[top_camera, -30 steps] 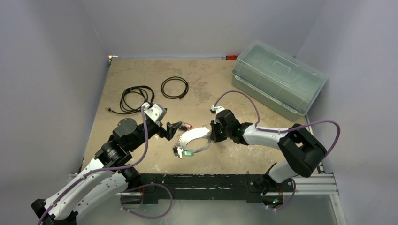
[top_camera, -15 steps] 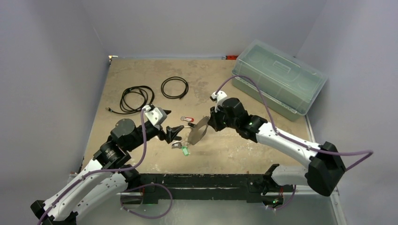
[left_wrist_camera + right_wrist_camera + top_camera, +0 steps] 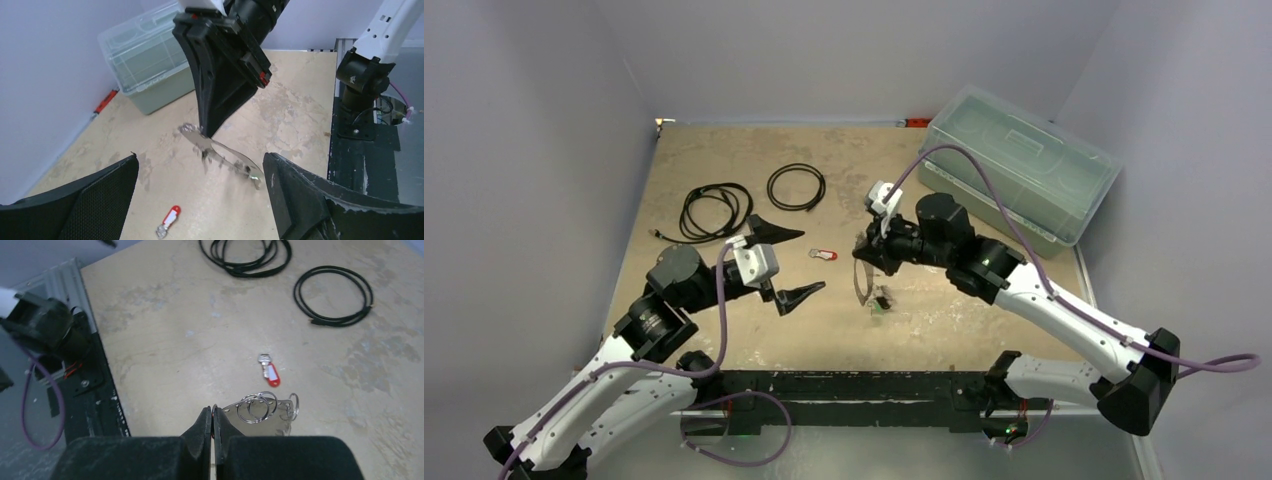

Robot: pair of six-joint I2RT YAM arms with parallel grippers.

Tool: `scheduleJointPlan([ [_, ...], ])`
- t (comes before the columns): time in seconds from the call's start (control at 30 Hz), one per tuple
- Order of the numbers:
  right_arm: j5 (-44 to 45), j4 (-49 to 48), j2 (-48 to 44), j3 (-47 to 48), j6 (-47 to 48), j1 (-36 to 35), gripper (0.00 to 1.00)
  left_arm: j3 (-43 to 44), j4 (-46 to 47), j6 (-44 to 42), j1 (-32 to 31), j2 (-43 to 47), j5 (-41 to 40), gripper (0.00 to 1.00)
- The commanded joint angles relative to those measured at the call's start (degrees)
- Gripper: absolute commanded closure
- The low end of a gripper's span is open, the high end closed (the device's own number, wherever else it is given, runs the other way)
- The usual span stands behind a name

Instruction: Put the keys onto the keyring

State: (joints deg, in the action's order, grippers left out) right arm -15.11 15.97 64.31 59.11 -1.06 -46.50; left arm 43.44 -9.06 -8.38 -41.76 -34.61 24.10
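Keyring point(image 3: 215, 147) hangs clamped in the right jaws above the desk point(image 3: 724, 160); left jaws, apart and empty, should pinch the keyring too.

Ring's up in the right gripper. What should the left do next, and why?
Probably bring the left gripper to the keyring: it is open and empty, and the right gripper holds the keyring aloft.
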Motion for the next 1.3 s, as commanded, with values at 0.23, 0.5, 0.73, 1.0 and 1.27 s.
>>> scheduleJointPlan([
  [0.23, -11.8, 4.6, -3.5, 3.7, 8.4, -8.6, 1.00, 1.2, -1.2, -13.4, -0.2, 1.1, 18.1, 0.07],
  [0.5, -15.3, 6.6, -4.9, 5.9, 10.1, -11.2, 1.00, -0.3, 0.1, -11.8, -0.5, -0.9, 25.0, 0.14],
  [0.73, -15.6, 10.4, -3.9, 8.2, 11.5, -13.3, 1.00, -1.0, 4.4, -9.6, -0.7, -6.4, 29.4, 0.19],
  [1.0, -14.8, 13.8, -1.9, 11.4, 12.8, -15.3, 1.00, -1.6, 6.1, -8.8, -1.2, -8.4, 30.5, 0.23],
  [1.27, -12.8, 15.1, -0.4, 14.6, 13.6, -17.1, 1.00, -3.1, 6.8, -7.8, -2.6, -8.9, 31.8, 0.29],
])
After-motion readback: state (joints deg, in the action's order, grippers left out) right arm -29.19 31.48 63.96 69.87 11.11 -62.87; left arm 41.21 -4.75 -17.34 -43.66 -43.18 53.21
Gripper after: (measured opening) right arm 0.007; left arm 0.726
